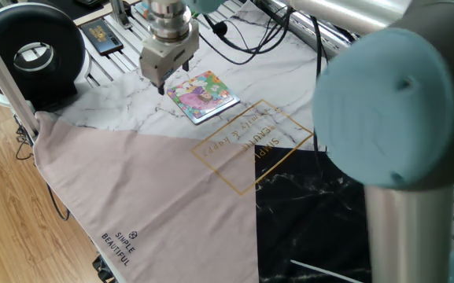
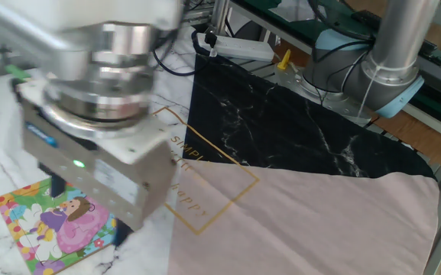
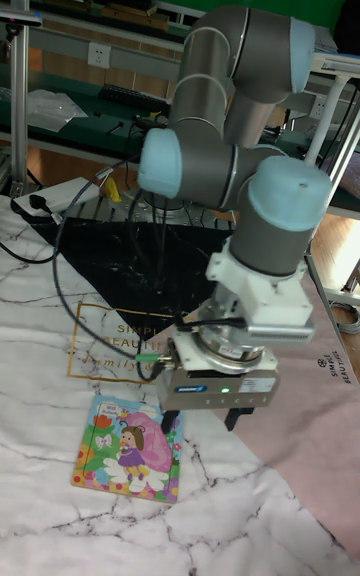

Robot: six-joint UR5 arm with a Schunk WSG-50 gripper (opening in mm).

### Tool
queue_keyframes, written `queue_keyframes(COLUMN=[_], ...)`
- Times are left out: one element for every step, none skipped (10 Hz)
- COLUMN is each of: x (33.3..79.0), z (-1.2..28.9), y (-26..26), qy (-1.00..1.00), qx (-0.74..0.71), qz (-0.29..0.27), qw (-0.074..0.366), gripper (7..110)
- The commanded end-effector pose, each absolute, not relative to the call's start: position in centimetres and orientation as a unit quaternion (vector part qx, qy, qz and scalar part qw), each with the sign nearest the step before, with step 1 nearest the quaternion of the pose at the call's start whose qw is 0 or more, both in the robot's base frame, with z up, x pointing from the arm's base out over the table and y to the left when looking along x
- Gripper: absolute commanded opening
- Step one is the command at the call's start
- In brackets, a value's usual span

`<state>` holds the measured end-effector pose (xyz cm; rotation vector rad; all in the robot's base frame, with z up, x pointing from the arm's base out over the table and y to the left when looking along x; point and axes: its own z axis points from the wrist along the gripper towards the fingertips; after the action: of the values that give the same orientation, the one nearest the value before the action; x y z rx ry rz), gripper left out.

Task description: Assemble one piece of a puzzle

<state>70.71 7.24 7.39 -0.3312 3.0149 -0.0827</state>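
One puzzle (image 1: 204,96) lies flat on the marble-print cloth (image 1: 116,106) in one fixed view, your gripper (image 1: 162,83) hanging above and just beside its left corner, not touching. Fingers look apart there. No loose piece shows between them.

Other fixed view: gripper body blurred, fills the left side, dark fingertips showing below it. Puzzle (image 2: 48,229) sits at bottom left, partly behind the gripper; its picture shows a figure in purple and pink.

Tall fixed view: gripper (image 3: 202,420) hangs over the cloth (image 3: 60,376) just right of the puzzle (image 3: 128,449), two dark fingers (image 3: 170,422) apart from each other, nothing seen held. Puzzle picture looks whole; you can't tell the piece apart from it.
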Motion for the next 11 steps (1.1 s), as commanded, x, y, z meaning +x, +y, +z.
queue_keyframes(x=[69.5,68.6,67.5,66.8,67.0,67.1,66.9,66.3,66.1,66.2,66.7], z=[6.5,5.9,5.6,5.4,5.2,4.7,4.2,3.6,3.6,4.1,5.0], y=[13.1,13.7,14.5,15.2,17.4,18.6,18.8,16.6,14.2,13.5,13.8], qy=[0.994,0.994,0.995,0.995,0.994,0.993,0.993,0.994,0.994,0.995,0.995], qx=[-0.061,-0.068,-0.073,-0.074,-0.055,-0.041,-0.046,-0.057,-0.065,-0.057,-0.041], qz=[0.001,-0.007,-0.006,0.0,0.034,0.047,0.046,0.008,-0.027,-0.022,-0.001], qw=[0.091,0.086,0.074,0.072,0.092,0.103,0.101,0.089,0.08,0.079,0.09], gripper=[7,7,7,7,7,7,7,7,7,7,7])
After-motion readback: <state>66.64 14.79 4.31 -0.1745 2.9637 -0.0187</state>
